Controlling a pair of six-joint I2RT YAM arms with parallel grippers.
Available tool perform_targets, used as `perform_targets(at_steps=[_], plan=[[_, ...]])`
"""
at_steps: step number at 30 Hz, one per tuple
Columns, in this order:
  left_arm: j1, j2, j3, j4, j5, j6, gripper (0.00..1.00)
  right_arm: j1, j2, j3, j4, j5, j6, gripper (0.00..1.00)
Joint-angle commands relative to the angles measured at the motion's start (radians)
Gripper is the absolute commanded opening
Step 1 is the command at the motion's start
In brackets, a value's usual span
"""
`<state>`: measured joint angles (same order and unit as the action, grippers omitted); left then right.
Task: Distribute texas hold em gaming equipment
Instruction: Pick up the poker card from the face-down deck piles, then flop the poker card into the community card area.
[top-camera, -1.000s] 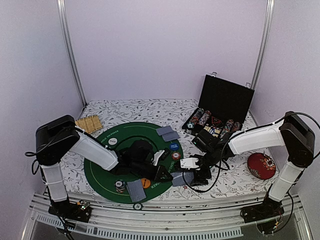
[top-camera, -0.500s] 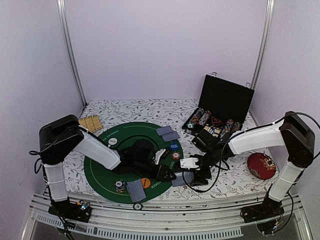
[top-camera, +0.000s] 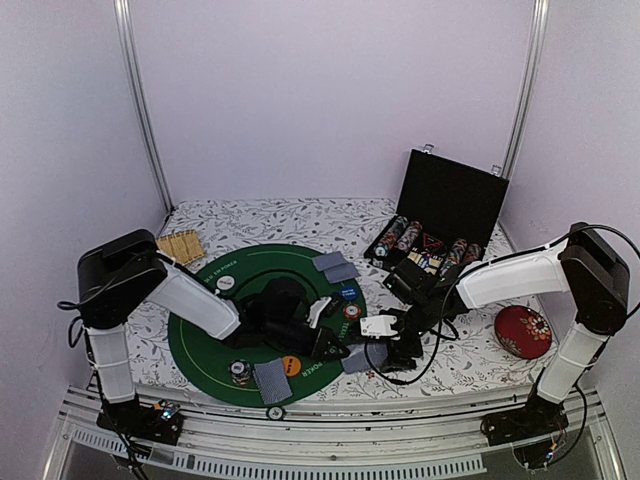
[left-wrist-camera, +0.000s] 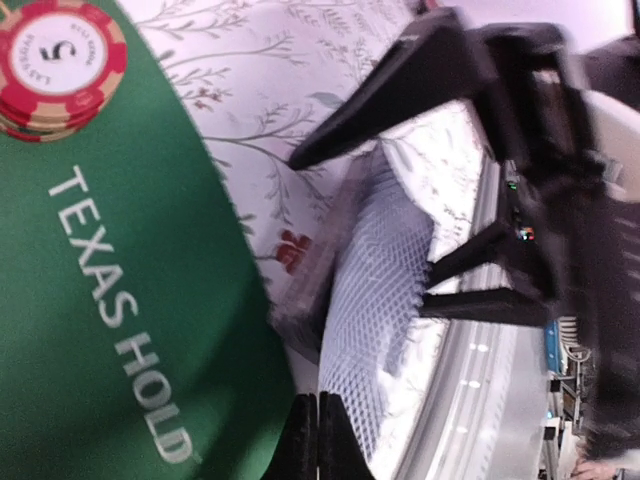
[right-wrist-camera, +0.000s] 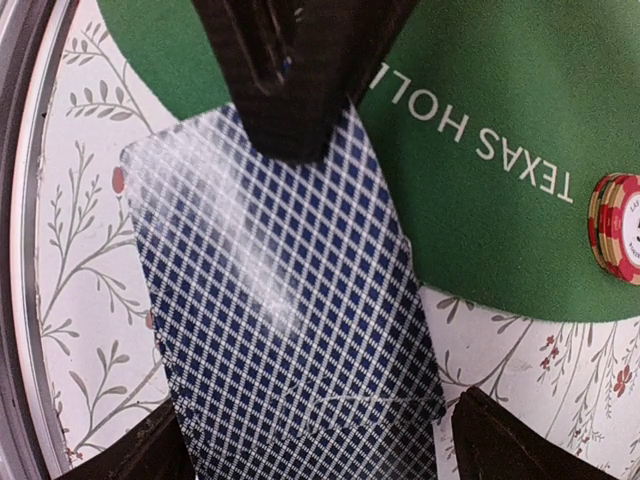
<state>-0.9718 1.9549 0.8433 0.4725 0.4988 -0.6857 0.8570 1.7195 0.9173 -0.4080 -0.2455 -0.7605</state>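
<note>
My right gripper is open around a deck of cards with blue-grey patterned backs, at the round green felt's near right edge. My left gripper is shut. In the right wrist view its dark tips lie over the far edge of the top card. I cannot tell whether a card is pinched. A red 5 chip lies on the felt close by.
On the felt lie card pairs at the front and back, plus orange, striped, blue and white chips. An open black chip case stands back right, a red disc right, a bamboo mat back left.
My left gripper has barely moved. The right arm and the deck have stayed still.
</note>
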Motion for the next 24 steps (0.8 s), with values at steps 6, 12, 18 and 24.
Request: perform_targets(at_steps=[6, 12, 18, 24], plan=[[0.011, -0.264, 0.025, -0.346, -0.023, 0.193, 0.0, 0.005, 0.029, 0.004, -0.06, 0.049, -0.004, 0.91], [0.038, -0.441, 0.107, -0.796, -0.276, 0.255, 0.0, 0.004, -0.015, 0.013, -0.044, 0.062, 0.01, 0.98], [0.058, -0.589, 0.283, -1.244, -0.665, 0.168, 0.0, 0.005, -0.089, 0.027, -0.011, 0.063, 0.013, 0.99], [0.056, -0.415, 0.517, -1.753, -0.98, 0.006, 0.0, 0.005, -0.136, 0.037, -0.01, 0.054, 0.021, 0.99]])
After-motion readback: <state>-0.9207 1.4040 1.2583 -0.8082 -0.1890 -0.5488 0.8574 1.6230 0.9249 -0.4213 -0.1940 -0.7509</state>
